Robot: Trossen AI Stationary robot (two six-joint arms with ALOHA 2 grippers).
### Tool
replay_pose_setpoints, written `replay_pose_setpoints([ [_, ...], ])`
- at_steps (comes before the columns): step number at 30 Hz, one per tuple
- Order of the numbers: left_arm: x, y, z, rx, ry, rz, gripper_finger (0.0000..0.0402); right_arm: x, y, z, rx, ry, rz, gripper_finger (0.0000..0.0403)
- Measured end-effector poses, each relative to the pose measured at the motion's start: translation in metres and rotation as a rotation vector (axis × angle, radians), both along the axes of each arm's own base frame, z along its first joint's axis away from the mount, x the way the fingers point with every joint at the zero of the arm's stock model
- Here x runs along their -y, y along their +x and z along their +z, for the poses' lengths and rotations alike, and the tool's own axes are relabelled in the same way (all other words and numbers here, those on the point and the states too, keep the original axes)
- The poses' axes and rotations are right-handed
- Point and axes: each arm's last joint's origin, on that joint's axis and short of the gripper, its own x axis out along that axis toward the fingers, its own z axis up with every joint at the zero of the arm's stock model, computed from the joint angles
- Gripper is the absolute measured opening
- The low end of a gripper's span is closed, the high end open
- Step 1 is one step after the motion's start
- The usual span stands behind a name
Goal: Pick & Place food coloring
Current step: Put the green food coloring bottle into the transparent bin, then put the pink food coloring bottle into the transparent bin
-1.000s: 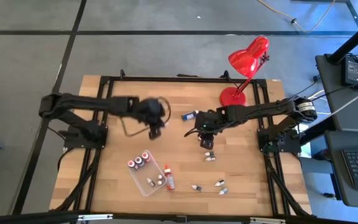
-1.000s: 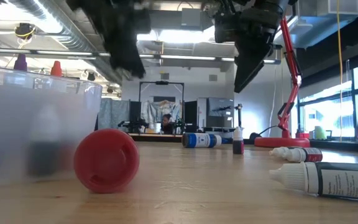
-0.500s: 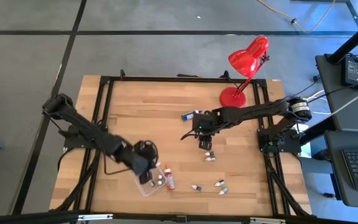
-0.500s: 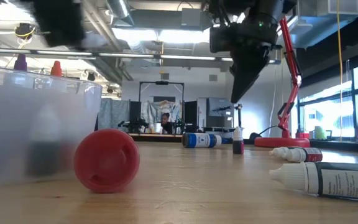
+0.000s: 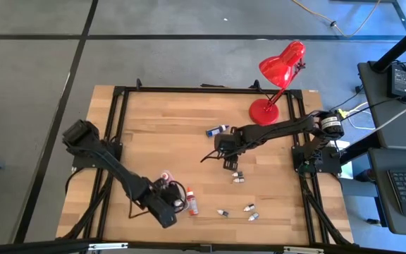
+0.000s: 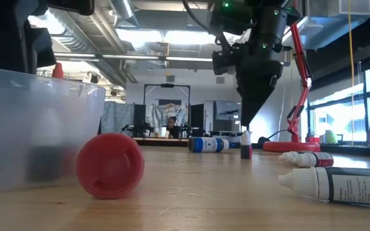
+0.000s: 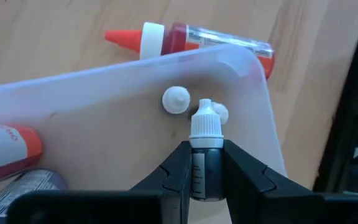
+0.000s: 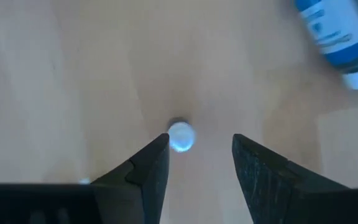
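Near the counter's (image 5: 154, 134) front edge, toward its left corner, the left claw (image 7: 206, 163) hangs over the clear plastic tray (image 7: 104, 118), clenched on a dark food coloring bottle (image 7: 205, 168) whose white cap (image 7: 205, 123) points away from the wrist. Two white-capped bottles (image 7: 177, 99) stand upright in the tray just past it, and an orange-labelled bottle (image 7: 5, 146) lies inside at one end. Just outside the tray's wall a red bottle with an orange tip (image 7: 191, 42) lies flat on the wood. A few more small bottles (image 5: 248, 209) lie scattered along the front edge toward the right corner, and two (image 5: 237, 177) lie nearer the middle. At mid-counter the right claw (image 8: 199, 162) points straight down, fingers released and apart, above an upright white-capped bottle (image 8: 180, 137) standing between them but untouched. A blue-labelled bottle (image 5: 216, 130) lies just beyond. A red desk lamp (image 5: 277, 70) stands at the back right corner.
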Motion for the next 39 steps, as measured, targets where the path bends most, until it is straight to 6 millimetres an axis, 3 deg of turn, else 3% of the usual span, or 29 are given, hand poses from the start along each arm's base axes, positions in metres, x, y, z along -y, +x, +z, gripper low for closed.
replay_pose_setpoints([
  [16, 0.002, 0.002, 0.002, -0.048, -0.004, -0.012, 0.0096, 0.000, 0.002, -0.002, 0.002, 0.028, 0.002, 0.0177],
  [32, 0.002, 0.001, 0.002, -0.049, 0.002, -0.023, 0.0094, 0.000, 0.002, -0.003, 0.007, 0.026, 0.016, 0.0177],
  [39, 0.004, 0.001, 0.003, -0.072, -0.048, -0.048, 0.0093, 0.000, 0.007, -0.017, -0.023, 0.025, 0.016, 0.0177],
])
